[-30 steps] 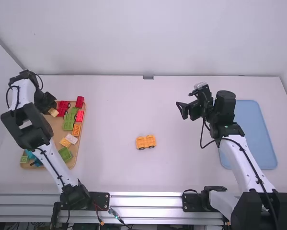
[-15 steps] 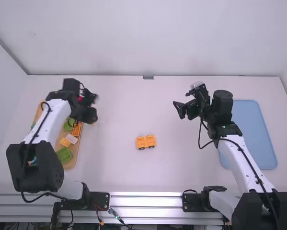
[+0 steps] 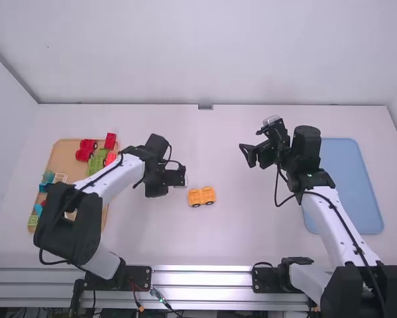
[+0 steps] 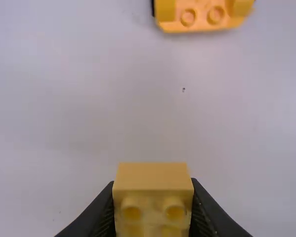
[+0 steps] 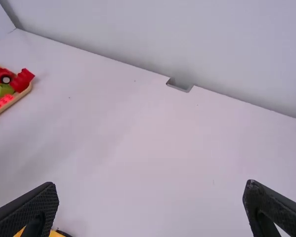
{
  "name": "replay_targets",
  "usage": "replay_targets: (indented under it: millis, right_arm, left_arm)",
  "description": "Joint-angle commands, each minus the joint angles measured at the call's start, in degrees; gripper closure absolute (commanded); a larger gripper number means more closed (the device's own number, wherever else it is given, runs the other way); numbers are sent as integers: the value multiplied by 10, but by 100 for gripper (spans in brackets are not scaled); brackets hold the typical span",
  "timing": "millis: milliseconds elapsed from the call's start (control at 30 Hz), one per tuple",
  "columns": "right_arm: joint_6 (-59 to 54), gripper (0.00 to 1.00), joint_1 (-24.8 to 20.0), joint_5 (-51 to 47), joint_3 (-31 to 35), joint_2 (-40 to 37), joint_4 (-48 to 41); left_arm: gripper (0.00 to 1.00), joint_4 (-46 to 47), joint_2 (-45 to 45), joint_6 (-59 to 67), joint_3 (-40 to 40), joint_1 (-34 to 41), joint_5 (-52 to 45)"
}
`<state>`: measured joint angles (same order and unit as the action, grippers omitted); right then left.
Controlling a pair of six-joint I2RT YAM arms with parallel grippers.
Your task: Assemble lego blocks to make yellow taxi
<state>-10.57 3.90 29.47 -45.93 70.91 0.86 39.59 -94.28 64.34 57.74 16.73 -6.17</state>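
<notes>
Your left hand (image 3: 181,179) has swung right from over the wooden tray (image 3: 65,147) and is now just left of the wheeled yellow base (image 3: 201,196), which stays mid-worktop (image 3: 251,232). It grips a yellow block (image 4: 152,174). Your right hand (image 3: 250,144) is empty, fingers spread, farther and to the right. The worktop is smooth white, with a pale wall (image 3: 198,53) behind; a flat blue tray (image 3: 350,185) lies right. The boxy block has round studs.
</notes>
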Motion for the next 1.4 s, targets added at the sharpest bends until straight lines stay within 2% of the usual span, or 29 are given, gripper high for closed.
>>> replay_targets:
  millis: [0,233,433,567,767,867,900,933,967,1033,1367]
  right_arm:
    - [0,1,-1,1,-20,-1,0]
    - [0,1,-1,1,-20,-1,3]
    - [0,1,-1,1,-20,-1,3]
    - [0,1,-1,1,-20,-1,3]
    - [0,1,-1,1,-20,-1,3]
    - [0,1,-1,1,-20,-1,2]
    - [0,1,-1,1,-20,-1,2]
    - [0,1,-1,1,-20,-1,2]
    - [0,1,-1,1,-20,-1,2]
    - [0,1,-1,1,-20,-1,2]
    - [0,1,-1,1,-20,-1,3]
  left_arm:
    - [98,-3,-28,36,-5,1,-14]
    - [98,-40,-80,49,-5,1,-45]
    - [97,-46,-87,60,-13,1,-71]
    - [75,-55,-86,82,-24,1,-109]
    - [73,-89,-87,94,-47,1,-122]
    - [50,-87,-87,96,-46,1,-122]
    - [36,-87,-87,96,-45,1,-122]
    - [27,-90,-87,96,-45,1,-122]
    - [23,-93,-87,96,-45,1,-122]
    - [1,-106,-87,84,-45,1,-122]
    - [1,-161,-86,-38,-45,1,-59]
